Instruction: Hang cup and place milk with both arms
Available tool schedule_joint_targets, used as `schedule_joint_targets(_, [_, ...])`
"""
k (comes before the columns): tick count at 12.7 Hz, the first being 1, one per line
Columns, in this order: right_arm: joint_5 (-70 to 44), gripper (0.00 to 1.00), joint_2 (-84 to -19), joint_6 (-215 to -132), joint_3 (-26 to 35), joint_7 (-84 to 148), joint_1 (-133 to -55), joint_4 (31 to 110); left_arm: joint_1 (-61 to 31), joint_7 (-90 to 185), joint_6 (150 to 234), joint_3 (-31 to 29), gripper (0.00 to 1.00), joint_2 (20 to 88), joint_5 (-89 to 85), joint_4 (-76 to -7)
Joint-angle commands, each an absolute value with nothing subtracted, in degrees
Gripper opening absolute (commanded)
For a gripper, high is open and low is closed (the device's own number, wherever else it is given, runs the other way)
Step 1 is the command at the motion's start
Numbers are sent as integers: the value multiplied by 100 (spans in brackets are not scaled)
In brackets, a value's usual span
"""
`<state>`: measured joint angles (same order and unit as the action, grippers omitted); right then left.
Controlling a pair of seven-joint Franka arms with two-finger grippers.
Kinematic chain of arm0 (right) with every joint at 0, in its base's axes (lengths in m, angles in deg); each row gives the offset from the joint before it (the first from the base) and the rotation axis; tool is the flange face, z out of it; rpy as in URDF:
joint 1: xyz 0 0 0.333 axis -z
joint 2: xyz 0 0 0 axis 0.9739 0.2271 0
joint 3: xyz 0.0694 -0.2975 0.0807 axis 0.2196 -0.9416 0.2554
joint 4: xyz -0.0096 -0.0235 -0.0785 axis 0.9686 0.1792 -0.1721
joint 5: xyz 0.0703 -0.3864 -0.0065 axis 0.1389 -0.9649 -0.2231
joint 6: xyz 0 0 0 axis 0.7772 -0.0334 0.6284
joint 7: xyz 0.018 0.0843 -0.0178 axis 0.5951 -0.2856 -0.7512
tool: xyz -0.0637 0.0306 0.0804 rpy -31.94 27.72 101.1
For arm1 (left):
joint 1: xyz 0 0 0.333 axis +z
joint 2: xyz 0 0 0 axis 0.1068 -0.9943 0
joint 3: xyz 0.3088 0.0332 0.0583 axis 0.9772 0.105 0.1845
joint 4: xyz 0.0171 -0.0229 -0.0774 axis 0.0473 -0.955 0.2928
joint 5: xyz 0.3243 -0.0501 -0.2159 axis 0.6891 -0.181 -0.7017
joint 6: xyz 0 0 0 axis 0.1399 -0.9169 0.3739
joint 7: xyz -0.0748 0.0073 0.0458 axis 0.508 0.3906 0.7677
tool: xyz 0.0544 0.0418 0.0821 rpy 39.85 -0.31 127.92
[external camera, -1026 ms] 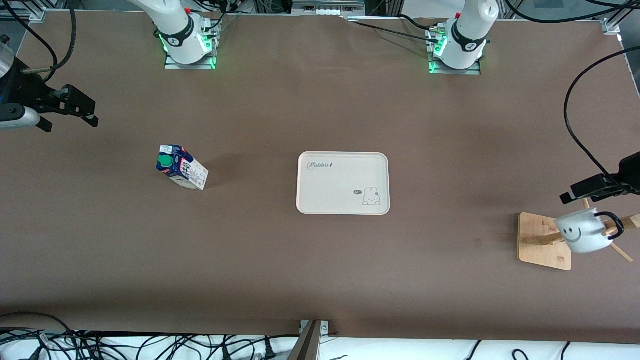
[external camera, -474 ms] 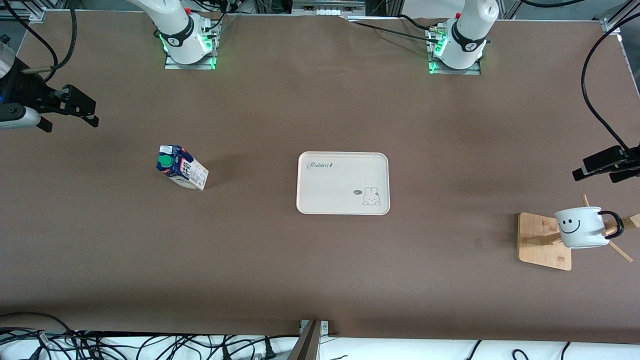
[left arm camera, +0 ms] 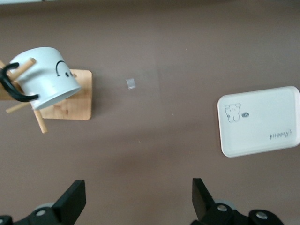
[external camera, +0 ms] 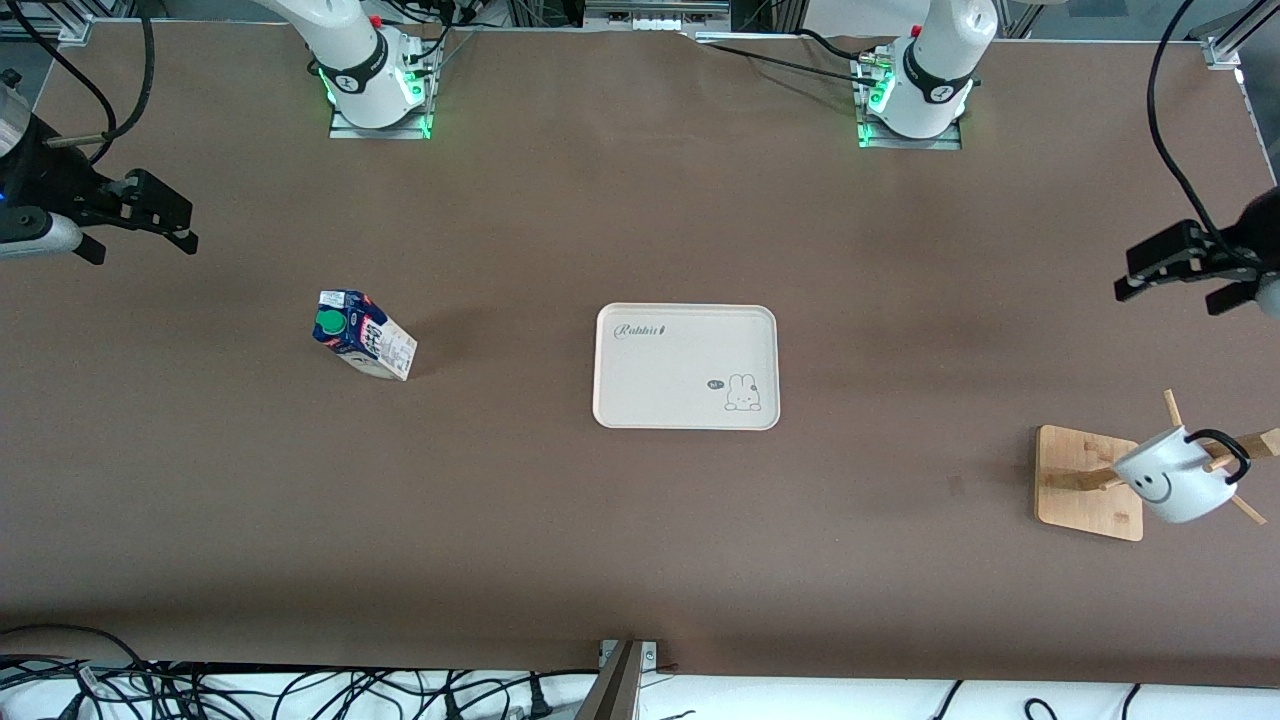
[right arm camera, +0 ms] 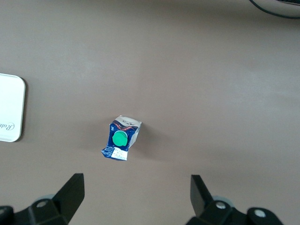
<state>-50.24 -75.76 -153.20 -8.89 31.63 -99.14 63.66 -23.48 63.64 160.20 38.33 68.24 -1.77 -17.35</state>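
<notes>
The white cup with a smiley face hangs tilted by its black handle on a peg of the wooden rack; it also shows in the left wrist view. My left gripper is open and empty, up over the table at the left arm's end, apart from the cup. The milk carton with a green cap stands on the table toward the right arm's end, also in the right wrist view. My right gripper is open and empty over the table edge at the right arm's end.
A white rabbit-print tray lies at the table's middle, also in the left wrist view. The rack's pegs stick out past the cup. Cables hang at both ends of the table.
My left gripper has moved up and away from the hanging cup. The cup swings on its peg, its face turning downward. The right arm has not moved.
</notes>
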Motion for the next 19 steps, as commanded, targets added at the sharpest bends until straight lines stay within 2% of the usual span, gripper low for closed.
schedule_joint_targets(1, [-5110,100,-7556,-15206,-865,3191,-9902,6242,-2353,6131,15882,3755,100,6619,-43,-1909])
schedule_joint_targets(8, [-5101,100,-7556,-15206,-847,3191,-9946,6233,-2336,6489,15699,3772,100,6636,-43,-1831])
schedule_joint_targets(12, [-5101,100,-7556,-15197,-847,3191,-9946,6241,-2301,6481,15566,3764,100,6662,18,-1453])
schedule_joint_targets(16, [-5101,100,-7556,-15197,-856,3191,-9946,6242,-2170,6612,15565,3851,100,6706,186,-1566])
schedule_joint_targets(18, [-5101,100,-7556,-15197,-864,3191,-9946,6250,-1924,6788,15609,3590,100,6873,264,-1804])
schedule_joint_targets(19, [-5101,100,-7556,-15197,-865,3191,-9929,6242,-1209,6789,15705,2970,100,6926,264,-1874])
